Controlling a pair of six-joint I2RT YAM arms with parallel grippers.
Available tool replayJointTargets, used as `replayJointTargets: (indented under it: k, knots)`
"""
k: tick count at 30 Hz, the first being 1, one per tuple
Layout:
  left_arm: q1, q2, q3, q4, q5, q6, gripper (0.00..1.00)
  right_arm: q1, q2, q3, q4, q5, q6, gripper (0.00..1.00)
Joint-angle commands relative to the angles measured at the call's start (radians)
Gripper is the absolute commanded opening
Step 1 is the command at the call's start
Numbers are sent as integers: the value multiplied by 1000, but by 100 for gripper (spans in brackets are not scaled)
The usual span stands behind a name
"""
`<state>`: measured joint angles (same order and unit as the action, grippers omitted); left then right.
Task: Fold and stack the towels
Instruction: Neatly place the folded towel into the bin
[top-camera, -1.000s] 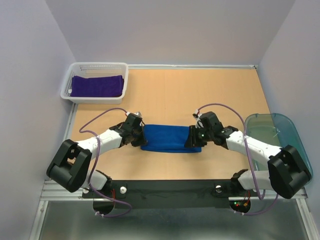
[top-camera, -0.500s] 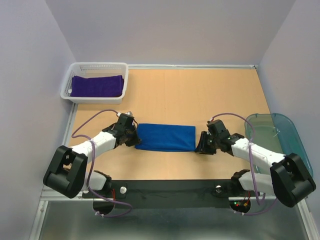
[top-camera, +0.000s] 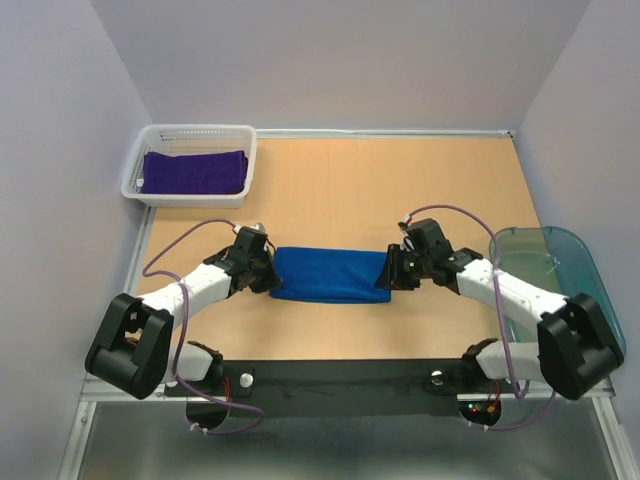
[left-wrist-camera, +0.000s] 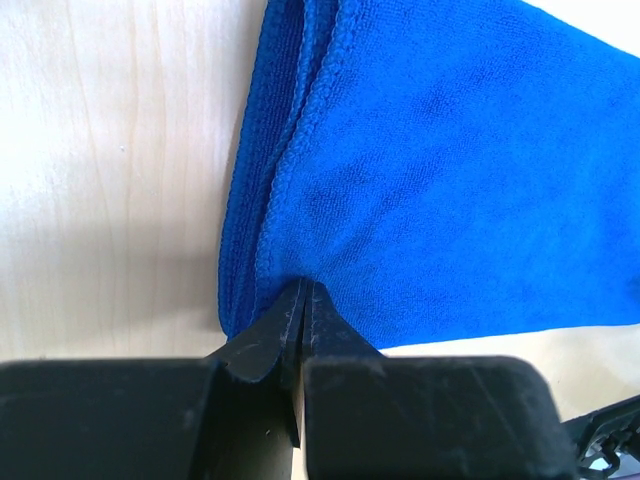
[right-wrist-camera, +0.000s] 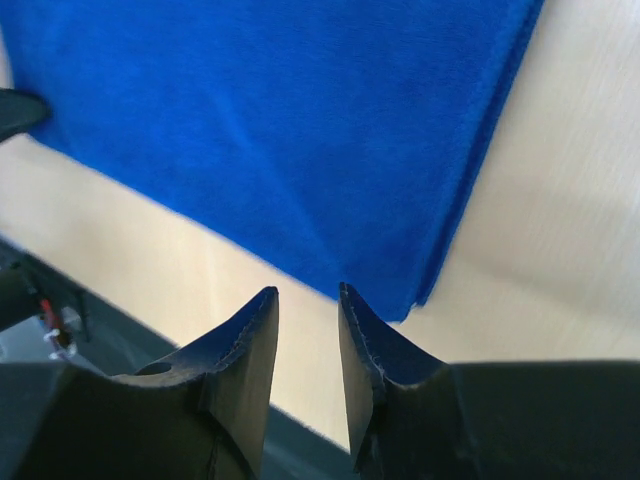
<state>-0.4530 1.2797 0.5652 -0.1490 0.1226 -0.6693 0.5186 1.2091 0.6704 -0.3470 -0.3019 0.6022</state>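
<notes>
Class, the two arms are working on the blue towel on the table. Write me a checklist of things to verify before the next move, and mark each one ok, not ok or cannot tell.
1. Grip of the left gripper on the blue towel: ok, shut on its left edge.
2. Grip of the right gripper on the towel: not ok. It is open with nothing between its fingers, and the tips are above the towel's right end.
3. Towel folded, lying on the table: ok, layered edges show in the left wrist view.
4. The purple towel out of the way: ok, folded in the basket at the far left corner.
5. Left pinch holding every layer: cannot tell.
</notes>
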Motion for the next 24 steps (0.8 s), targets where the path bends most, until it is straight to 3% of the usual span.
replayJointTargets:
  k: [1, 5, 9, 16, 19, 23, 24]
  knots:
    - [5, -11, -2, -17, -11, 10, 10, 8, 114, -38, 55, -5, -16, 36]
    - [22, -45, -14, -26, -12, 11, 9, 1, 161, -103, 51, 130, 4, 34]
    - [56, -97, -45, -29, -6, 8, 9, -86, 139, -166, 22, 216, 19, 32]
    - [57, -112, -85, 6, 83, -19, 9, -199, 135, -105, -35, 355, -53, 32]
    - [56, -123, -76, 17, 121, -26, 11, -204, 147, -49, -44, 309, -122, 33]
    - [46, -191, -33, 0, 130, -41, 22, -203, 113, 23, -66, 166, -177, 37]
    - [30, -219, -24, -3, 129, -55, 34, -203, 100, 38, -69, 150, -180, 38]
